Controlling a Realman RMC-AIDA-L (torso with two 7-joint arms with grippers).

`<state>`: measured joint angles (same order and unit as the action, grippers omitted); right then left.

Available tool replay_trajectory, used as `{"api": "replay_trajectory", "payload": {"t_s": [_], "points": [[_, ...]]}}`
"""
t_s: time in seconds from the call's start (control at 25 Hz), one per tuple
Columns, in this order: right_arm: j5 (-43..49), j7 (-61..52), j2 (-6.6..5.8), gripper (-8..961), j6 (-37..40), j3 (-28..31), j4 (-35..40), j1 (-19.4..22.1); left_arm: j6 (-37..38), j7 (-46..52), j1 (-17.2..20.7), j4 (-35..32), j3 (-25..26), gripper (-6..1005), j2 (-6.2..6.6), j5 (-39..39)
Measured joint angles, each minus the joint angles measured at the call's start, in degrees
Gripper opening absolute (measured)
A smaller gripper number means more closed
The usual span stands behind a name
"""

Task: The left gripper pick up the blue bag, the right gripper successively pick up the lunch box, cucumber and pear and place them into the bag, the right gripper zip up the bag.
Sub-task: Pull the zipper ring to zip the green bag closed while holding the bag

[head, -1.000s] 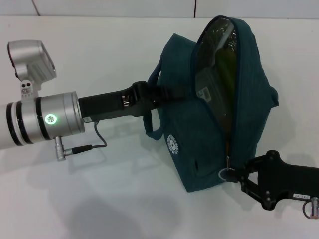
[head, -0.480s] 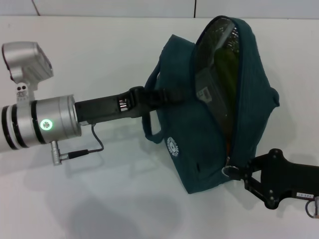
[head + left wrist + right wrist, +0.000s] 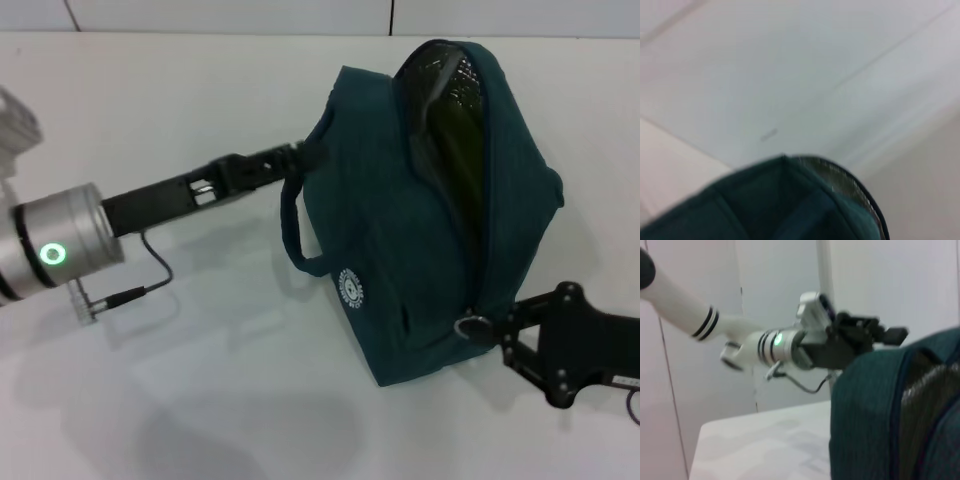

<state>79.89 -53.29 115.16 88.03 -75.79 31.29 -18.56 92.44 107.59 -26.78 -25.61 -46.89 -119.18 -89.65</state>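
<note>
Work surface: white table [image 3: 250, 400], smooth and matte, extending under and beyond both grippers.
Surface shadows: soft grey patches on the table below the left gripper.
Wall: white panels [image 3: 230, 15] beyond the table's far edge, with dark vertical seams.
Wall, right wrist view: pale panels [image 3: 700, 390], thin dark vertical joints.
Light: even, diffuse.

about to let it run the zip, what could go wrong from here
The blue bag gapes wide, and the right gripper sits at the ring zip pull at the bottom end; pulling might drag the bag rather than close it. The left gripper reaches only the bag's upper corner, so the bag could twist.
</note>
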Motion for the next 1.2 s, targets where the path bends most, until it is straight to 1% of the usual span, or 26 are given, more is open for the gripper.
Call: {"api": "replay_trajectory", "payload": {"t_s": [0.08,0.16,0.32,0.48,0.64,0.76,0.92,1.2], "points": [[0.01,0.37,-0.06,7,1.89,1.96,0.14,0.26,0.00,-1.44,0.63,0.01,1.92,300,-0.05,0.12],[0.24,1.22,-0.15,7,4.68,4.23,0.45,0.47,0.01,-2.33,1.01,0.03,2.95,392,-0.10,0.39],[0.37,2.00,-0.26,8,7.90,6.55,1.82,0.53,0.05,-3.16,1.13,0.05,3.12,570,-0.09,0.65],[-0.26,1.93,-0.13,9,8.23,7.52,4.10,0.53,0.13,-4.85,0.76,0.04,3.15,735,-0.07,0.84],[-3.84,1.98,0.08,11,8.33,8.00,5.27,-0.67,0.47,-7.90,0.74,-0.01,3.17,748,0.02,1.60],[-6.02,1.70,0.13,11,7.61,8.16,6.42,-2.60,0.53,-9.29,1.16,-0.03,3.19,754,0.07,2.46],[-8.67,1.45,0.16,12,5.64,8.21,6.80,-5.16,0.64,-9.91,1.45,-0.06,3.21,753,0.49,2.77],[-9.53,1.80,0.57,14,3.97,7.67,6.14,-8.71,1.62,-11.82,2.42,-0.08,2.85,752,0.94,2.34]]}}
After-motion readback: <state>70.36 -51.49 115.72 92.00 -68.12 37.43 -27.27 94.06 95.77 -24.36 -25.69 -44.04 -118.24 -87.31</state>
